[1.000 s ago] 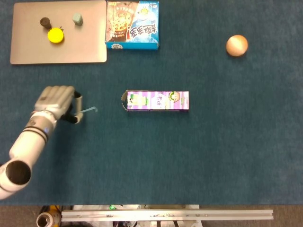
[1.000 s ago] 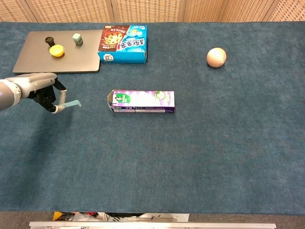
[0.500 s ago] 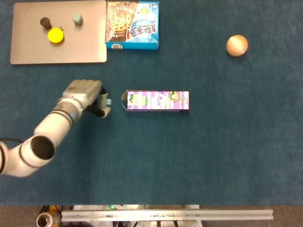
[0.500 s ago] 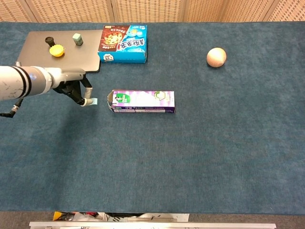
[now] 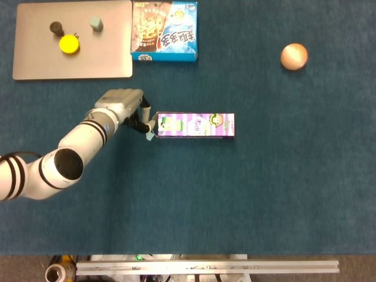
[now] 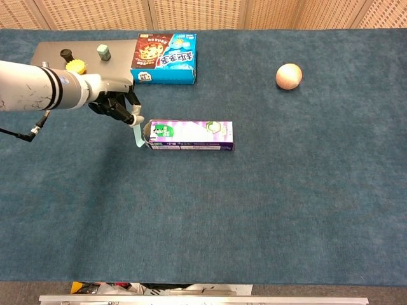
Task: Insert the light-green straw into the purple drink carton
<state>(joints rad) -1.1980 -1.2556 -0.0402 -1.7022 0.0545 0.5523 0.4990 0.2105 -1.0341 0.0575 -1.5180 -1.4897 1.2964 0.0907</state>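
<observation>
**Straw at the carton's open end**

We see the straw (image 6: 138,135), pale green and thin, pinched in the fingers of the left hand (image 5: 126,111) and hanging down with its lower tip just beside the left end of the carton (image 5: 195,125). The tip is not yet inside the opening. The carton is purple and white, lying flat on its side on the blue table (image 5: 247,200), open end toward the hand. The right hand shows in neither view. Farther back sits a grey tray (image 5: 70,64) holding a yellow cup (image 5: 69,44), a dark peg (image 5: 56,27) and a grey-green block (image 5: 96,23). A snack box (image 5: 164,32) touches the tray's right edge. A ball (image 5: 294,56) lies well apart at far right.
</observation>
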